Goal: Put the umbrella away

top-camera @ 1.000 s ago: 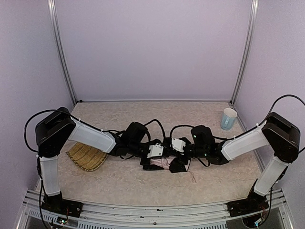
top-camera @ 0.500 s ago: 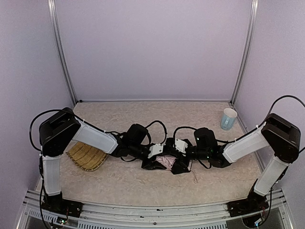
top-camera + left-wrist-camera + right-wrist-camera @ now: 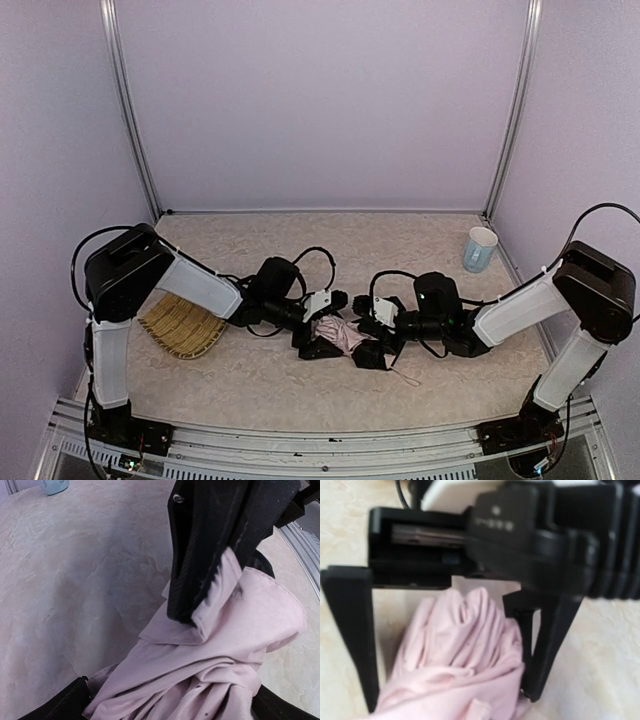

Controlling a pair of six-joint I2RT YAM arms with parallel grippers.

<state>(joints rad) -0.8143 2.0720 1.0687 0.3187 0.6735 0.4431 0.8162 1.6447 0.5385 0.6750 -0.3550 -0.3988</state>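
The umbrella [image 3: 340, 335] lies bundled on the table between my two grippers, with pale pink folds and black parts around them. My left gripper [image 3: 327, 325] is open. Its black fingers [image 3: 350, 630] stand wide apart on either side of the pink canopy [image 3: 455, 660]. In the left wrist view the canopy [image 3: 210, 670] fills the lower frame. My right gripper [image 3: 368, 338] meets the bundle from the right, and its black fingers [image 3: 210, 540] look closed on a pink fold. The shaft is hidden. A thin cord [image 3: 403, 375] trails toward the near edge.
A woven straw tray [image 3: 180, 328] lies at the left under my left arm. A pale blue cup [image 3: 480, 248] stands at the far right, and also shows in the left wrist view [image 3: 52, 486]. A metal rail [image 3: 320, 435] runs along the near table edge.
Both wrists have drawn slightly apart. More pink fabric shows between them, and the bundle sits a little nearer the front edge.
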